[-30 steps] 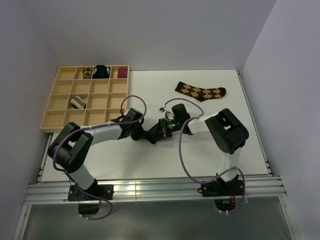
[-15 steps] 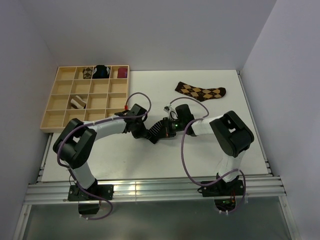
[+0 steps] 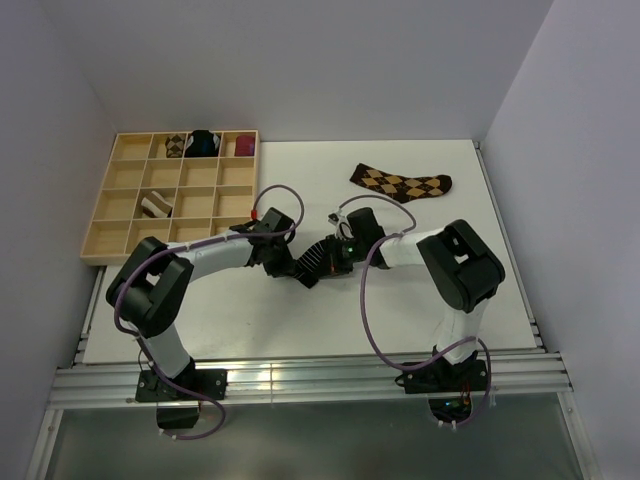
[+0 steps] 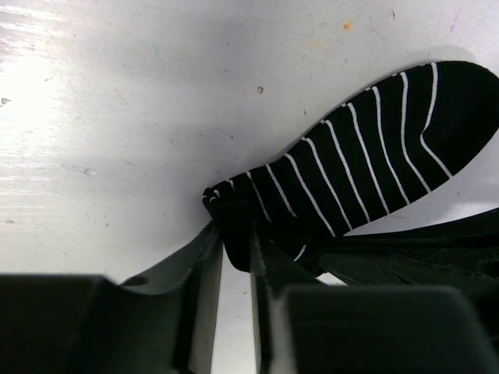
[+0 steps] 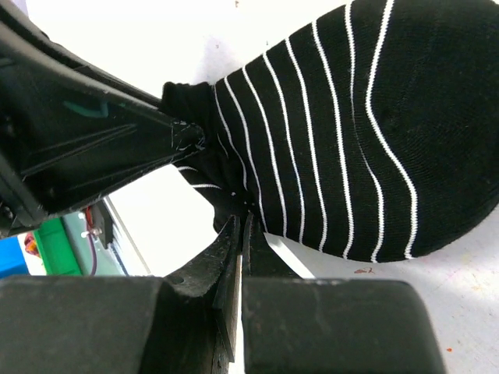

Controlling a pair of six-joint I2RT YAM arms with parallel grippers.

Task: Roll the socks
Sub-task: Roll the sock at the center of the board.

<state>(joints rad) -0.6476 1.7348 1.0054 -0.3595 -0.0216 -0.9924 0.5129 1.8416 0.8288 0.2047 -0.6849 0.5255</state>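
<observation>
A short black sock with thin white stripes point(image 3: 310, 263) lies in the middle of the table between my two grippers. In the left wrist view my left gripper point(image 4: 236, 234) is shut on the bunched cuff end of this sock point(image 4: 374, 148). The rest of the sock spreads flat to the upper right. In the right wrist view my right gripper point(image 5: 243, 218) is shut on the edge of the same sock point(image 5: 351, 132), close to the left gripper point(image 5: 86, 148). A brown-and-tan argyle sock point(image 3: 400, 183) lies flat at the back right. A brown-and-cream striped sock point(image 3: 155, 206) sits bundled in the tray.
A wooden tray point(image 3: 120, 225) with many compartments stands at the left. Its back row holds an argyle bundle point(image 3: 175, 147), a black-and-blue bundle point(image 3: 205, 143) and a maroon bundle point(image 3: 244, 146). Purple cables loop over both arms. Walls close in the table on three sides.
My left forearm has shifted slightly toward the middle and the right wrist has shifted slightly right. Both grippers stay together at the black striped sock.
</observation>
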